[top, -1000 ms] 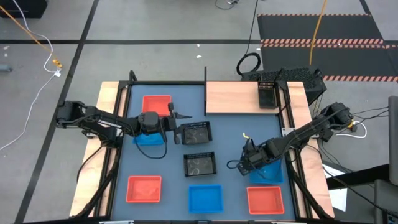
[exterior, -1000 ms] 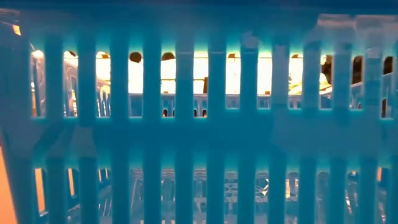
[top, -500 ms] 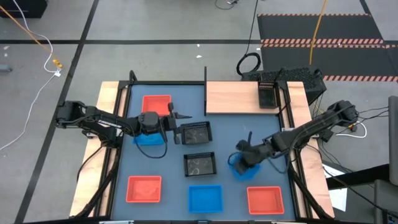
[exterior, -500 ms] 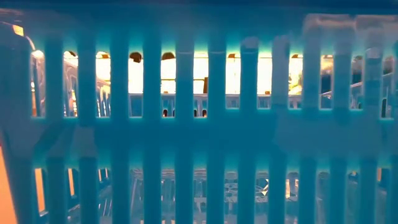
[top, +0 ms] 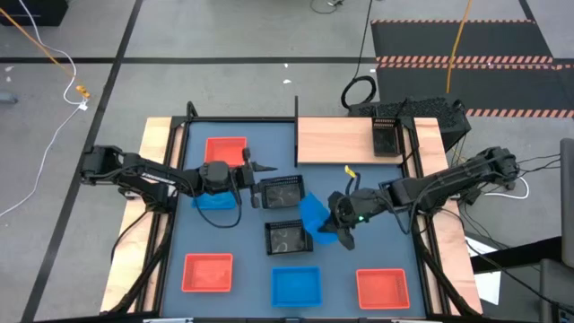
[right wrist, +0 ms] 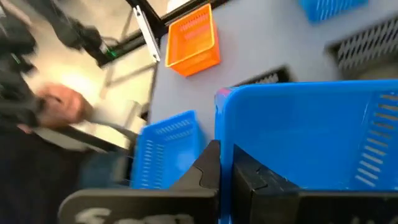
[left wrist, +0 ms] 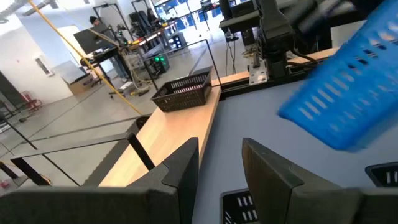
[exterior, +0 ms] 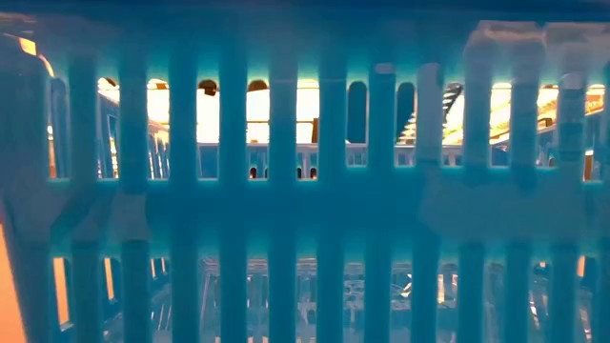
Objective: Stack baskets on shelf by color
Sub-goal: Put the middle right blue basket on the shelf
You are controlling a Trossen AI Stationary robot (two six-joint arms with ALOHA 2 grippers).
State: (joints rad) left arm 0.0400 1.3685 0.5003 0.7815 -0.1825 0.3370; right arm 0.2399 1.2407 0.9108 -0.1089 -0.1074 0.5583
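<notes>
Gripping the rim of a blue basket [top: 314, 218] — right gripper [top: 339, 231] with fingers [right wrist: 208, 167] clamped on one wall, basket tilted and lifted off the tabletop [top: 341, 175], just right of a black mesh basket [top: 288, 237] near the middle. Visible from the right wrist as a blue wall [right wrist: 298, 137] pinched between two dark fingers; from the left wrist as a blurred, tilted blue shape [left wrist: 348, 93] in the air.

Reaching in from the right edge, right arm stretched across toward the centre.

Hovering at the left over a second blue basket [top: 217, 201] — left gripper [top: 254, 185], fingers [left wrist: 183, 168] spread open and holding nothing, pointing at another black mesh basket [top: 283, 191] just beside them.

Lying elsewhere on the tabletop: one red-orange basket [top: 226, 150] at the far left, one [top: 207, 272] at the near left, one [top: 382, 289] at the near right, and a third blue basket [top: 296, 286] at the near centre, close against the low camera and filling its view with blue slats [exterior: 286, 191].

Sitting at the far right, the wooden shelf [top: 336, 141] with one black mesh basket [top: 387, 138] at its right end and a thin black post [top: 296, 112] at its left end.
</notes>
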